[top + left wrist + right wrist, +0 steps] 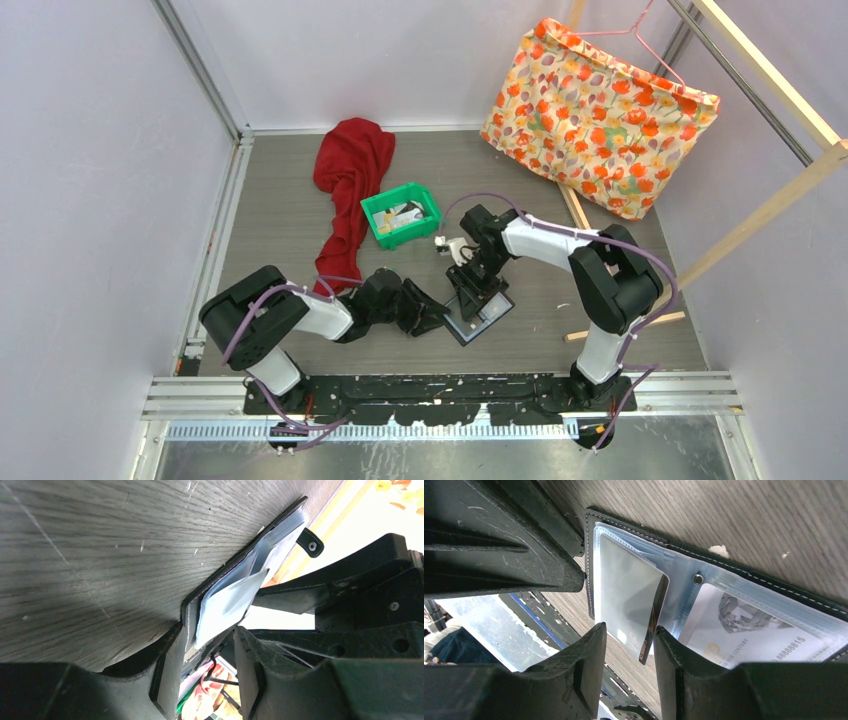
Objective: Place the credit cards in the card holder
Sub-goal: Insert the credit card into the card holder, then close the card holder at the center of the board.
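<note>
On the tabletop (280,220), the open card holder (482,312) is straddled by the left gripper (207,630), grip unclear; a half-pocketed card (624,590), loose in the right gripper's (630,630) parted jaws, could be dragged out by friction.

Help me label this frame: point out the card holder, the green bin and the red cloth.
card holder (487,315): top view, its pale inner pocket.
green bin (408,235): top view, its near wall.
red cloth (350,160): top view, its bunched upper part.
</note>
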